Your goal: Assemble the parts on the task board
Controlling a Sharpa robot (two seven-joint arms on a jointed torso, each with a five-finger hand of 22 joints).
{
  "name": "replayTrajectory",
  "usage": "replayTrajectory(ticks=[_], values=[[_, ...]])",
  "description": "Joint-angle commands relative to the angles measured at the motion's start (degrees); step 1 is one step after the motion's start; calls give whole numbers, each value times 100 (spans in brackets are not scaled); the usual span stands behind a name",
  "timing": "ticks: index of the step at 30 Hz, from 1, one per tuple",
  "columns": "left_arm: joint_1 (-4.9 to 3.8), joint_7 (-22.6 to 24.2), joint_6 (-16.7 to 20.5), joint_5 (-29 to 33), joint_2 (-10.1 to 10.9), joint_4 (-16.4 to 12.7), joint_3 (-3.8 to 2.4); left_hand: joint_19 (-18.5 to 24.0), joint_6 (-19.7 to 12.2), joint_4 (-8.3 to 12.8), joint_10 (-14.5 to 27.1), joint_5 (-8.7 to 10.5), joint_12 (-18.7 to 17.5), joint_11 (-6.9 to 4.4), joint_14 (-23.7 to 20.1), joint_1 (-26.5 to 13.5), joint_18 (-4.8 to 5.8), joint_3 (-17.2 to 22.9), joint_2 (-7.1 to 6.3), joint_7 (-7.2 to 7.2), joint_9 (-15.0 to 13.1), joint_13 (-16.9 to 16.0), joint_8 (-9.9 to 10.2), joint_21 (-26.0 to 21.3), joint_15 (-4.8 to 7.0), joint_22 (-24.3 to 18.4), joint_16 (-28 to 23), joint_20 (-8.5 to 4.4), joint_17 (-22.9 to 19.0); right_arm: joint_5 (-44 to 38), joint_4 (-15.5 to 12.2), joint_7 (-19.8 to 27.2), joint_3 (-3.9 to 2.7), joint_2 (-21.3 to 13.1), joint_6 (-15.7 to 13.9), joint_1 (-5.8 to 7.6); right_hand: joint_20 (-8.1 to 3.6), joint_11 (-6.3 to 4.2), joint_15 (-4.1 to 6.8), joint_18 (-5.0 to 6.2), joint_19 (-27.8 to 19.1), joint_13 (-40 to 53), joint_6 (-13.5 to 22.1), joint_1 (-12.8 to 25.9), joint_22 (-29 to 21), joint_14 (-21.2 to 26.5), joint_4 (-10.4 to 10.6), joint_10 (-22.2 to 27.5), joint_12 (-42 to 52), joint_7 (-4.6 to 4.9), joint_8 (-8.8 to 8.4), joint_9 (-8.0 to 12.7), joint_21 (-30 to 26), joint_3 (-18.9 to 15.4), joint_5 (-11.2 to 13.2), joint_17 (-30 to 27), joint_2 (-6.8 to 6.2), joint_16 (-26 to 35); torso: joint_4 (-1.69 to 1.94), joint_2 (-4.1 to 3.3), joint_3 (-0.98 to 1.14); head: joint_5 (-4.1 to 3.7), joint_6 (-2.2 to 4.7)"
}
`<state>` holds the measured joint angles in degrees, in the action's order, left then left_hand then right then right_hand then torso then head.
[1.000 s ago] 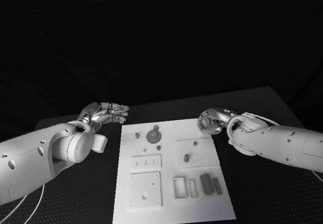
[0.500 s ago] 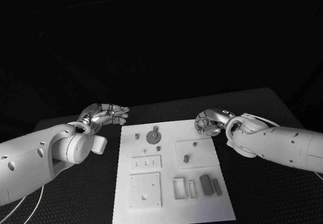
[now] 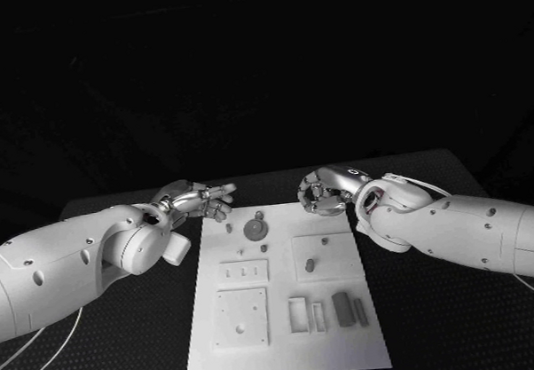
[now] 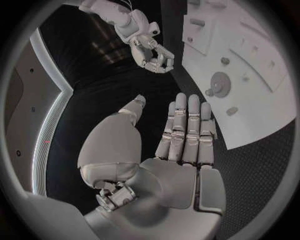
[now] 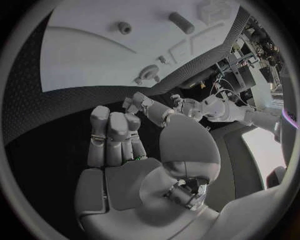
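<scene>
Hands are both above the far end of the table (image 3: 131,360): the left hand (image 3: 199,201) hangs just beside the far left corner of the task board (image 3: 360,336), fingers (image 4: 187,125) stretched out side by side with the thumb apart, holding nothing. The right hand (image 3: 319,191) is over the far right corner, fingers (image 5: 112,135) curled in on nothing. The grey parts (image 3: 343,307) lie on the board, among them a round part (image 3: 257,228) at the far end, between the hands
</scene>
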<state>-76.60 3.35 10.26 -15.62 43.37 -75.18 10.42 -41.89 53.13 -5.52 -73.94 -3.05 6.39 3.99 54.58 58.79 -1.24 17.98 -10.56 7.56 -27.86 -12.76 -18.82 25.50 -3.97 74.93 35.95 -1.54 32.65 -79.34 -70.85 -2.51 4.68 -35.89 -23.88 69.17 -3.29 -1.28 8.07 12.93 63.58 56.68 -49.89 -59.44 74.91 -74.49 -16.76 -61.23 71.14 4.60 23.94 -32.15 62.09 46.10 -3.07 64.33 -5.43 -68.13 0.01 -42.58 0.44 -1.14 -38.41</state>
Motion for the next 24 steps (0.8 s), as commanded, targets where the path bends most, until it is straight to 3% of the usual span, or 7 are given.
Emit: replayTrajectory(ticks=[1, 2, 9, 15, 24], values=[[-9, -338, -95, -407, -52, -74, -6, -4, 45, -183, -32, 25, -2, 4, 8, -85, -76, 27, -59, -2, -9, -14, -5, 34, 14, 110, 43, -36, 13, -217, -156, -274, 0, 54, 126, 21, -13, -125, 43, 207, 12, -6, -1158, 31, 38, -16, 8, 85, 0, -89, 20, -12, 18, 37, 28, 8, -18, -9, -19, 35, -20, 54, 10], [-9, -366, -34, -418, -71, -105, -5, 4, 40, -282, -29, 21, -14, 6, -4, -44, -81, 67, -108, 1, -11, -22, 7, 44, 15, 115, 53, -38, 21, -224, -210, -290, 0, 83, 137, 26, -13, -125, 43, 207, 12, -6, -1158, 31, 38, -16, 8, 84, 0, -90, 20, -13, 18, 37, 28, 8, -19, -9, -19, 40, -25, 67, 12], [-7, -524, -31, -450, -215, -231, 2, 7, -46, -334, 44, 26, -61, 38, -19, -15, -80, 77, -146, 35, 9, -10, 60, 54, 10, 119, 54, -33, 24, -278, -409, -362, 0, 240, 167, 26, -14, -126, 43, 207, 13, -7, -1158, 31, 37, -17, 9, 83, -1, -90, 20, -14, 18, 38, 28, 8, -18, -9, 9, 72, -42, 165, -8], [-5, -565, -106, -531, -257, -353, 15, 34, -47, -478, 49, 23, -79, 44, -45, 63, -78, 89, -172, 46, 5, -24, 72, 74, -1, 123, 62, -22, 34, -294, -492, -367, 0, 323, 161, 25, -17, -127, 44, 207, 18, -8, -1160, 31, 35, -22, 11, 77, -2, -91, 21, -22, 18, 43, 28, 7, -21, -9, 1, 59, -48, 228, -1], [-4, -768, -232, -730, -283, -432, 23, 57, -37, -562, 48, 23, -89, 41, -65, 144, -77, 47, -155, 42, -4, -38, 72, 93, -8, 124, 66, -14, 40, -296, -603, -360, 0, 378, 139, 23, -20, -128, 47, 207, 24, -10, -1161, 33, 32, -28, 12, 70, -4, -92, 21, -32, 19, 51, 28, 5, -24, -9, -14, 53, -34, 228, -24]])
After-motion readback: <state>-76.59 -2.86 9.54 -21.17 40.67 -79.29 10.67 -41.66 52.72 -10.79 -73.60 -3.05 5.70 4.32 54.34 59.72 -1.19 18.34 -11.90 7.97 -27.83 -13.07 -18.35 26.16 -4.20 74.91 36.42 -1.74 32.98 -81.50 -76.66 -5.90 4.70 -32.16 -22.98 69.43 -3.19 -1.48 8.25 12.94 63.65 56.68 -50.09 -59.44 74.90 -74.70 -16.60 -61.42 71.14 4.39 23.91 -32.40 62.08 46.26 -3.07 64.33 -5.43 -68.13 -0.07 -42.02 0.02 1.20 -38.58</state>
